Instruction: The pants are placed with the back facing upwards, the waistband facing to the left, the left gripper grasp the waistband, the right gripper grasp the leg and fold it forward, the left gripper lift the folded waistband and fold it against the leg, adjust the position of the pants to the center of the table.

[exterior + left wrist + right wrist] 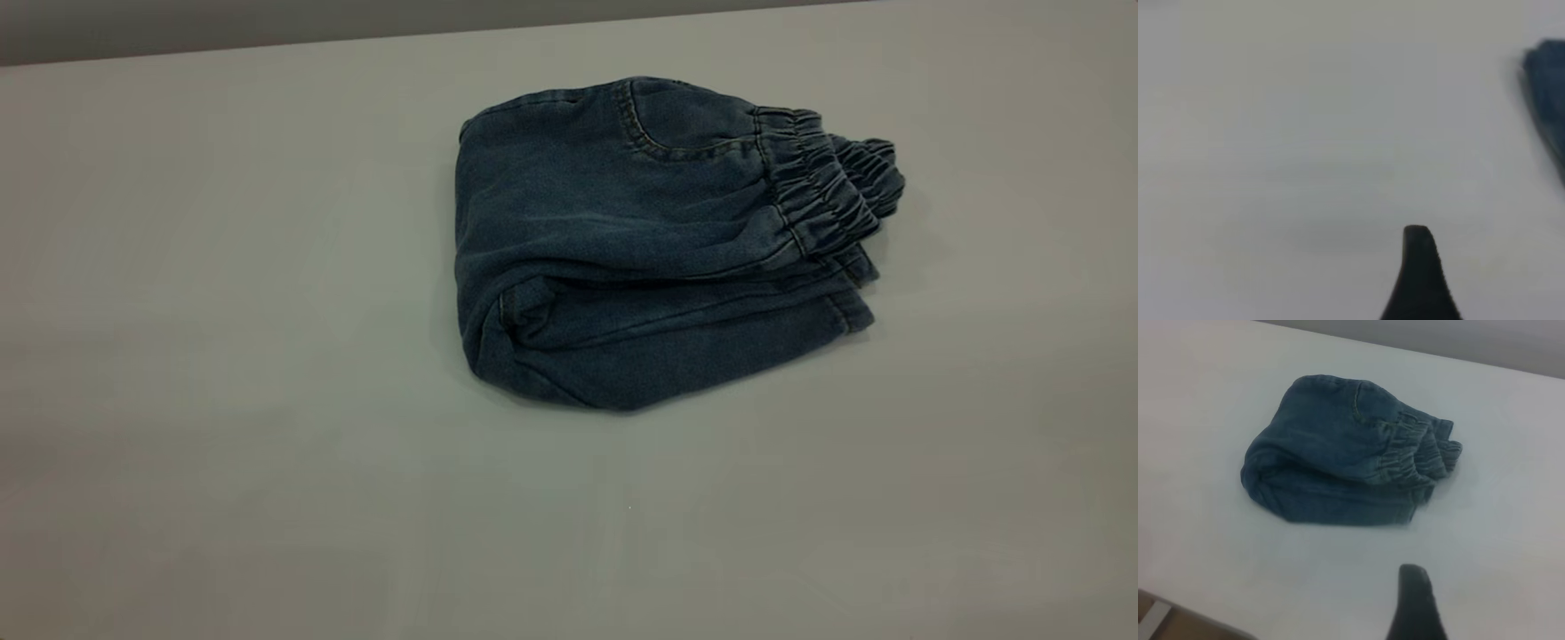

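Note:
The pants (640,258) lie folded into a compact blue denim bundle on the white table (222,400), right of centre and toward the far edge. The ruched waistband (827,182) rests on top at the bundle's right end, and a leg (693,347) with its stitched hem (849,307) lies underneath. Neither gripper appears in the exterior view. The left gripper (1418,273) hovers over bare table, with only an edge of the pants (1546,93) showing far off. The right gripper (1415,603) is held back from the pants (1338,460) and their waistband (1411,453), touching nothing.
The table's far edge (444,31) meets a grey wall. In the right wrist view the table's near edge (1198,617) shows, with floor beyond it. Bare white tabletop surrounds the bundle on all sides.

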Tool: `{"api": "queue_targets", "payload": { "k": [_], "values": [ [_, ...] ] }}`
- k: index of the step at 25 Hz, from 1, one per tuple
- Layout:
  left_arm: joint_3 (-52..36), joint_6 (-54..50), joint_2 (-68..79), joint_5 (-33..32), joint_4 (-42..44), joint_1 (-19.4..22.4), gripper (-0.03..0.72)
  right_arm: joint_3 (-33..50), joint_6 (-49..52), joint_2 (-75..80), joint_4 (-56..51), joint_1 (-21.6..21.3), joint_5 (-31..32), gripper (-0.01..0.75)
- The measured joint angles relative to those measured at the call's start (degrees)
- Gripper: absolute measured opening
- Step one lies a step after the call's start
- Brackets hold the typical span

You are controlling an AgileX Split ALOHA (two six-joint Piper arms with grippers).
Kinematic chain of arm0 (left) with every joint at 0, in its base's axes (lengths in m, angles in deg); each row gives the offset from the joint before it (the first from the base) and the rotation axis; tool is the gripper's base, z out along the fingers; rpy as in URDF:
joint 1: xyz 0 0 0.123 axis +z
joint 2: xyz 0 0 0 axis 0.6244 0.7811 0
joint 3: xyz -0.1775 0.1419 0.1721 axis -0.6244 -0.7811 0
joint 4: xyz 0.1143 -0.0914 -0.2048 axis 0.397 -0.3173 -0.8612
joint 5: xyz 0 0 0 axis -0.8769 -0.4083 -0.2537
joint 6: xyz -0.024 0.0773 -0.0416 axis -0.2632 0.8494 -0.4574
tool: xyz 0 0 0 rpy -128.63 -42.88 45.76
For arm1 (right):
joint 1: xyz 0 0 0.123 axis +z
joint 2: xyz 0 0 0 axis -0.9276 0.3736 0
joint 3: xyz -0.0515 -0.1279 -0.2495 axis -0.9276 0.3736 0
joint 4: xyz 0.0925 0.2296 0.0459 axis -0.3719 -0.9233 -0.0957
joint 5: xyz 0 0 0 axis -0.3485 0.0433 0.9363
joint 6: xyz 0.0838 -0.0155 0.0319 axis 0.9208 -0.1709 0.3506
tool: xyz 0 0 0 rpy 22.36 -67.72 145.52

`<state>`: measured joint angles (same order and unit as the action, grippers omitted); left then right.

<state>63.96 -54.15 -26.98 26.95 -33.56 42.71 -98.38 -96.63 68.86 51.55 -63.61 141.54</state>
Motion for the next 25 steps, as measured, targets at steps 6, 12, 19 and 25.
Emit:
{"api": "queue_targets", "payload": {
  "k": [6,12,19,25],
  "values": [
    [0.0,0.0,-2.4,0.0,0.0,-1.9,0.464,0.0,0.0,0.0,0.0,0.0,0.0,0.425],
    [0.0,0.0,-2.4,0.0,0.1,-2.6,0.464,0.0,0.0,0.0,-0.1,0.0,0.0,0.425],
    [0.0,0.0,-2.4,0.1,0.1,-2.6,0.464,0.0,0.0,0.0,-0.5,0.0,0.0,0.425],
    [0.0,0.0,-2.4,0.1,0.1,-2.6,0.464,0.0,0.0,0.0,-0.6,0.1,0.0,0.425]
  ]
}}
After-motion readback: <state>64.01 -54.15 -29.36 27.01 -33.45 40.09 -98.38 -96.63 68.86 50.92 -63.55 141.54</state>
